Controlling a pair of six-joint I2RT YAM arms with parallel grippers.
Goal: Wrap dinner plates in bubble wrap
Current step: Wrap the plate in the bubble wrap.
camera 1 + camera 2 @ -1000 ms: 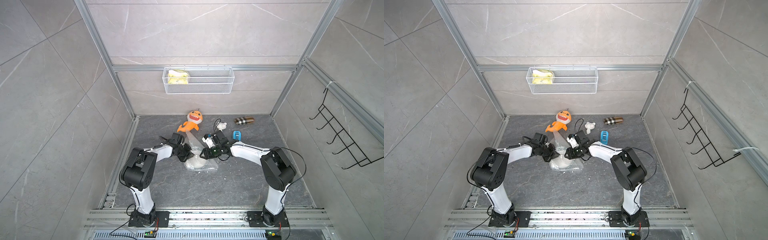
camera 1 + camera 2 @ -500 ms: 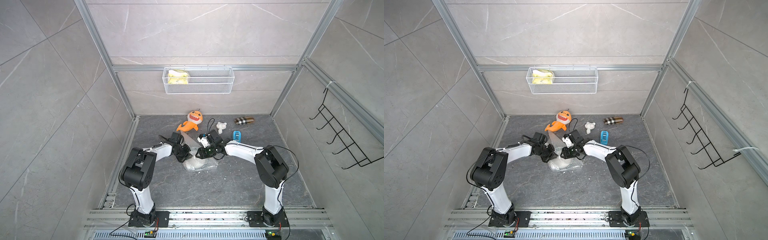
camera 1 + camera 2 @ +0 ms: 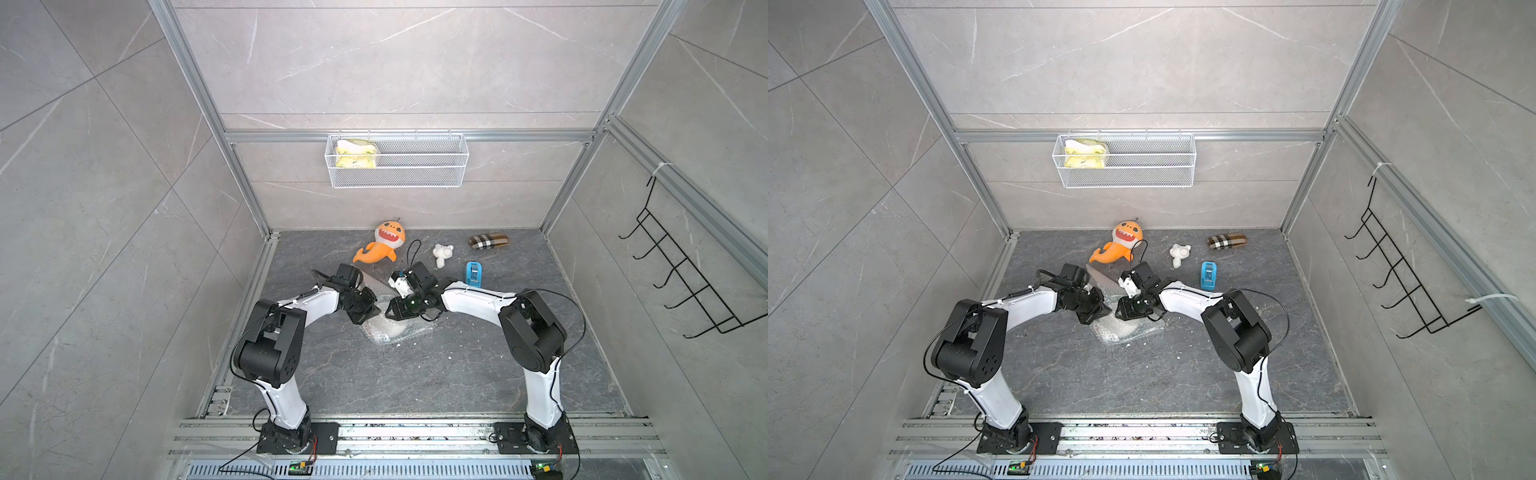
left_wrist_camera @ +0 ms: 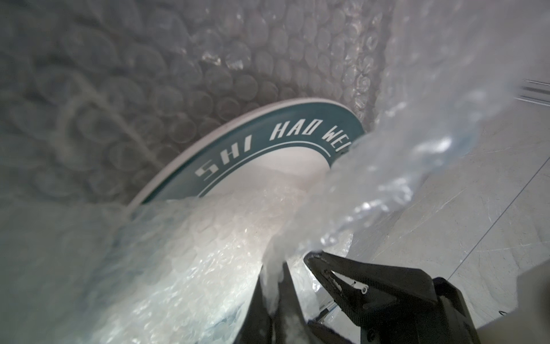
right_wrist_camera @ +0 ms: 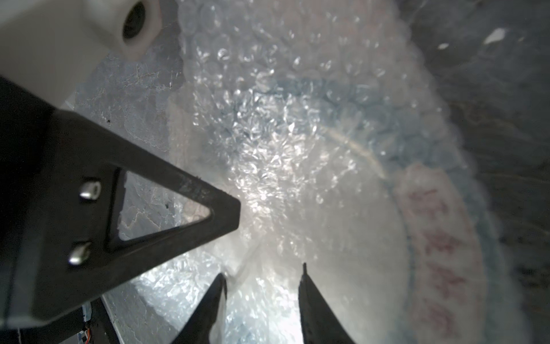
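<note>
Dinner plate (image 4: 268, 155) sat at the centre of the left wrist view, its dark teal rim band lettered in white and its white centre half buried in bubble wrap (image 4: 208, 253), with more of the sheet standing behind it. In the right wrist view the same plate (image 5: 431, 149) showed only as a blurred blue ring through the bubbles.

In both top views the wrap (image 3: 390, 330) (image 3: 1121, 330) lay bunched on the dark grey floor at mid-frame, just below the two grippers. The left gripper (image 3: 376, 311) (image 4: 294, 260) was clamped tight on a raised ridge of the sheet. The right gripper (image 3: 390, 311) (image 5: 262, 271) faced it closely, jaws partly apart, with wrap showing in the gap.

Further up the frame lay an orange shark plush (image 3: 384, 245), a small white figure (image 3: 442, 254), a plaid case (image 3: 488, 242) and a blue tape dispenser (image 3: 473, 274). A wire basket (image 3: 415, 176) hung on the back wall, and a black hook rack (image 3: 681, 282) on the right wall.
</note>
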